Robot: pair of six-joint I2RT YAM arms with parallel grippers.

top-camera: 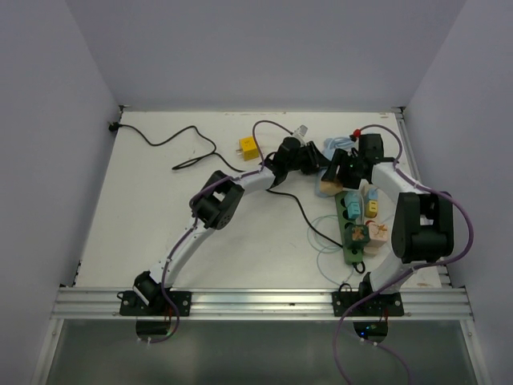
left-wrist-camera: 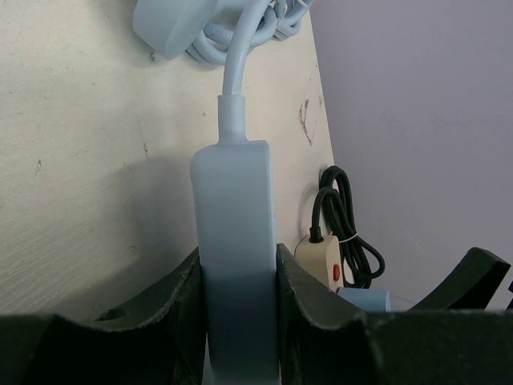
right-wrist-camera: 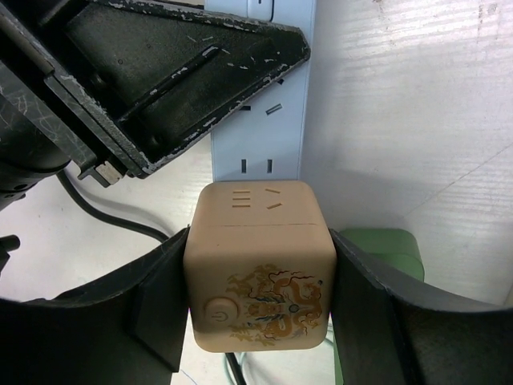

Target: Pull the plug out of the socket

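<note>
Top: 3 strips. 1 green strip (top-camera: 349, 228) lies along the desk's right edge, running near to far. 1 blue strip (top-camera: 333, 149) sits far, right of centre. 1 beige cube (top-camera: 327, 187) is just past the green strip's far end, in the right gripper (top-camera: 337, 176). The left gripper (top-camera: 314, 160) is at the blue strip. At least 3 small cubes (top-camera: 375, 233) are on or beside the green strip's right side; can't tell which are plugged in. 1 yellow cube (top-camera: 248, 146) is loose at far centre. 1 black cable (top-camera: 172, 144) runs toward the far-left corner. Left half of the desk is open; right side is crowded.

Left wrist: fingers (left-wrist-camera: 172, 301) clenched on both sides of the blue strip, its coiled cord (left-wrist-camera: 240, 32) beyond.

Right wrist: fingers (right-wrist-camera: 156, 301) clamped on two sides of the beige cube. The cube sits over the blue strip's end; seated or lifted, can't tell. The green strip shows just right of the cube. Left gripper is close at upper left, so clearance is tight.
</note>
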